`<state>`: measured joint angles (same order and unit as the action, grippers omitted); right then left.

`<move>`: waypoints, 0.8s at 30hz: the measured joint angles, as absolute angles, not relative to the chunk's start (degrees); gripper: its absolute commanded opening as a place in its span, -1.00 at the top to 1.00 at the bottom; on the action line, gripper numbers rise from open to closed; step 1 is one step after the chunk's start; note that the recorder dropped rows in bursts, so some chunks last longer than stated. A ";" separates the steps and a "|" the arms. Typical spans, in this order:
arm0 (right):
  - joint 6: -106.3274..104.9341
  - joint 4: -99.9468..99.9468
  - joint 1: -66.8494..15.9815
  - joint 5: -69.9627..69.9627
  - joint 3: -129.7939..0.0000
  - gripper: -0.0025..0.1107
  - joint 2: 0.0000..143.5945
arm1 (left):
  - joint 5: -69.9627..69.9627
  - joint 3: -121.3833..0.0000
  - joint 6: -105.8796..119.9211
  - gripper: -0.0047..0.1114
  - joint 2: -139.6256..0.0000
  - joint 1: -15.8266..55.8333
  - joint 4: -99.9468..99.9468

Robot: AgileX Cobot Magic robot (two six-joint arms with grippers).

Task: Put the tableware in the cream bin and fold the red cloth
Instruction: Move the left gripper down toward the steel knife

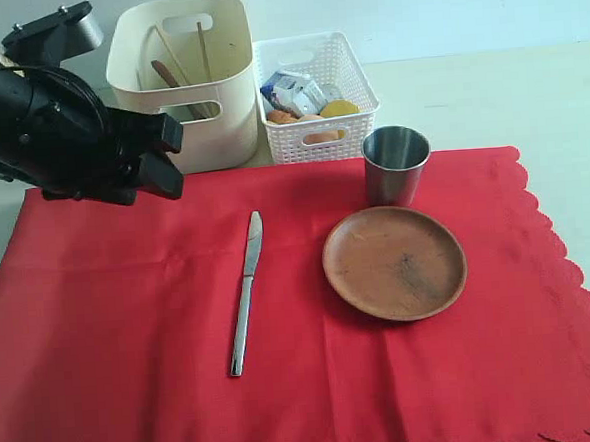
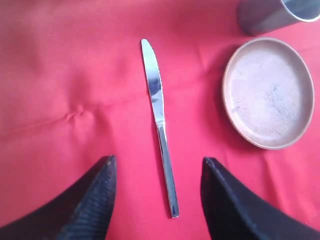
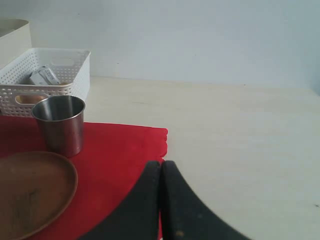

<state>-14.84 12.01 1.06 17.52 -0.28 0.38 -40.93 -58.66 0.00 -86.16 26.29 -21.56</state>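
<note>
Left gripper [image 2: 158, 161] open and empty, hovering over the cloth [image 2: 60, 75]. The knife [image 2: 159, 115] lies straight ahead of its gap, with the plate [image 2: 267, 92] and cup [image 2: 270, 15] further off to one side. Right gripper [image 3: 161, 167] clamped shut on nothing, raised at the cloth edge. The exterior view shows the bin [image 1: 224, 125] just beyond the left gripper, chopsticks [image 1: 202, 46] and spoon [image 1: 166, 74] inside.

Tableware on a cloth, two containers behind it.
The cloth [image 1: 101, 323] covers most of the table [image 1: 487, 89]. On it the knife [image 1: 246, 292] lies lengthwise near the middle, with the plate [image 1: 394, 263] to its right and apart from it. The cup [image 1: 396, 165] stands just behind the plate, near the cloth's far edge. Behind that edge the bin [image 1: 224, 125] stands on the left, the basket [image 1: 315, 145] right beside it. Chopsticks [image 1: 203, 48] and a spoon [image 1: 166, 74] lean inside the bin; food [image 1: 302, 95] lies in the basket.
</note>
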 measured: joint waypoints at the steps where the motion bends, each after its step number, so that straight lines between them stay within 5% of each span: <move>1: -14.84 12.01 1.06 17.52 -0.28 0.96 0.38 | -40.65 -58.66 0.00 0.04 -86.85 26.29 -21.56; 24: -14.84 12.01 1.06 17.52 -0.28 0.96 0.38 | -38.05 -58.66 2.68 0.04 -88.30 26.29 -21.56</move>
